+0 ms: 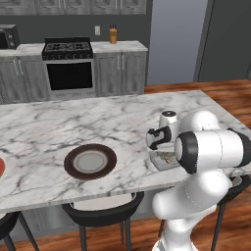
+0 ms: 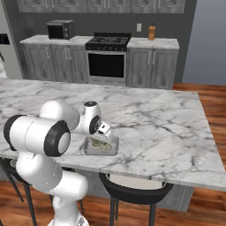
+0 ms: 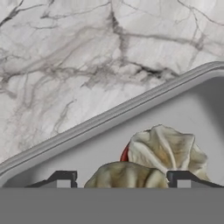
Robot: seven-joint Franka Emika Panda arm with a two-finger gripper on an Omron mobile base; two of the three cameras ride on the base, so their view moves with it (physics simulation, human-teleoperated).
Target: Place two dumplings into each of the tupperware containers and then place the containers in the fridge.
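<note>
One tupperware container [image 1: 158, 163] [image 2: 114, 150] [image 3: 109, 116] sits near the marble island's front edge, right in front of the robot. Two dumplings lie in it. My gripper [image 3: 122, 179] [image 1: 163, 147] [image 2: 103, 137] hangs low inside the tray. Its two finger tips stand wide apart with one beige dumpling [image 3: 127, 173] filling the gap between them. The other dumpling [image 3: 164, 148] rests just beyond it on the tray floor. In both base views the dumplings [image 1: 169, 157] [image 2: 100, 145] show as small mottled lumps under the hand. A tall light grey front at the far left of the right base view may be the fridge.
A dark brown-rimmed plate [image 1: 90, 162] lies left of the container, and a red plate's edge [image 1: 1, 167] shows at the far left. Black stools [image 1: 103, 208] [image 2: 134, 185] stand under the island's front edge. The oven range [image 2: 108, 57] and a microwave [image 2: 61, 29] line the back wall.
</note>
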